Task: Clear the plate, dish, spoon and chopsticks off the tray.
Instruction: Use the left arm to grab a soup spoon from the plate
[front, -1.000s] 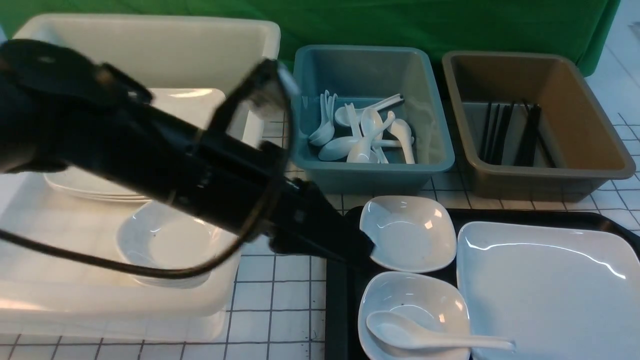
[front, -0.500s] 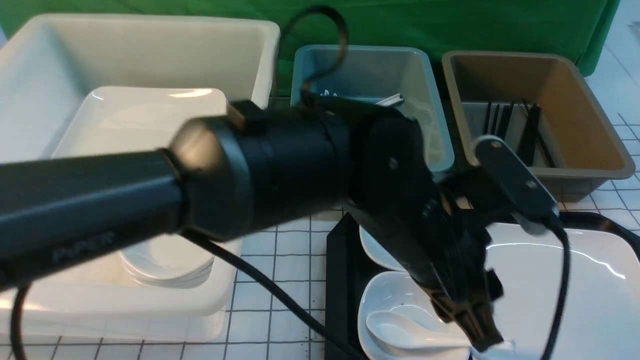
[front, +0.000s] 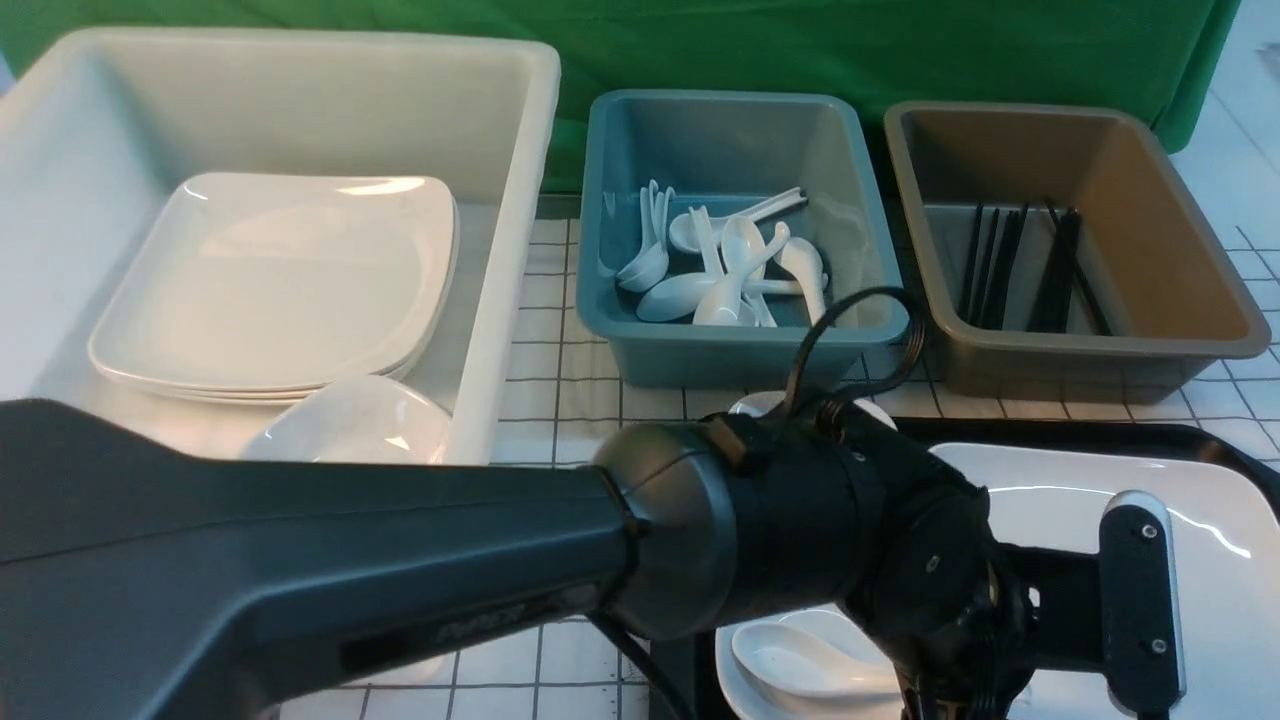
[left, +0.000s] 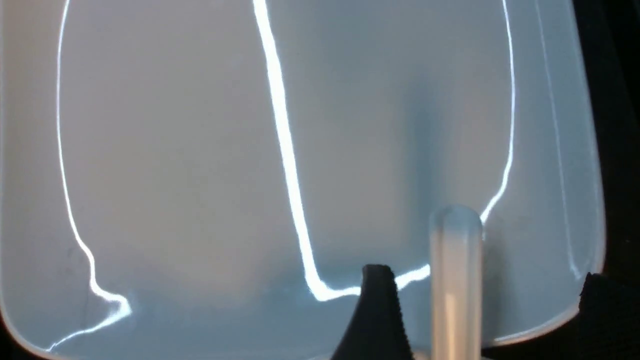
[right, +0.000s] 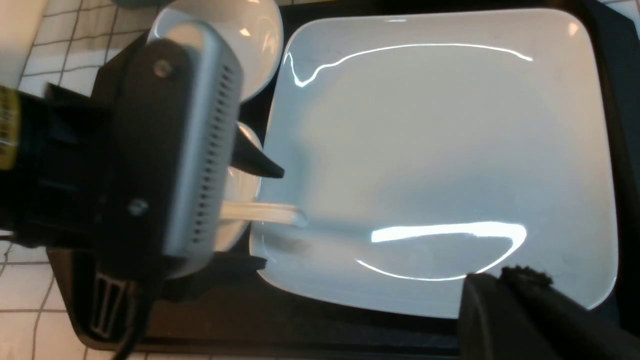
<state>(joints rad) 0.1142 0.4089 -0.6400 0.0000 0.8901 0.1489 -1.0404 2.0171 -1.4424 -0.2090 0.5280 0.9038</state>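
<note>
Straddling the handle of the spoon (left: 456, 295), the left gripper (left: 484, 271) stands spread, one finger on each side. The spoon's bowl lies in a small white dish (front: 745, 680) on the tray (right: 300, 330); its handle reaches over the plate (right: 440, 150), also on the tray. A second dish (right: 250, 45) sits beside the plate. Right gripper (right: 497, 276): fingertips near the plate's rim; shut. Black sticks (front: 1005, 265) lie in the brown tub (front: 1110, 350).

The spoon's handle (left: 456, 285) lies between the open claw's (left: 417, 312) black fingertips (left: 380, 310).
</note>
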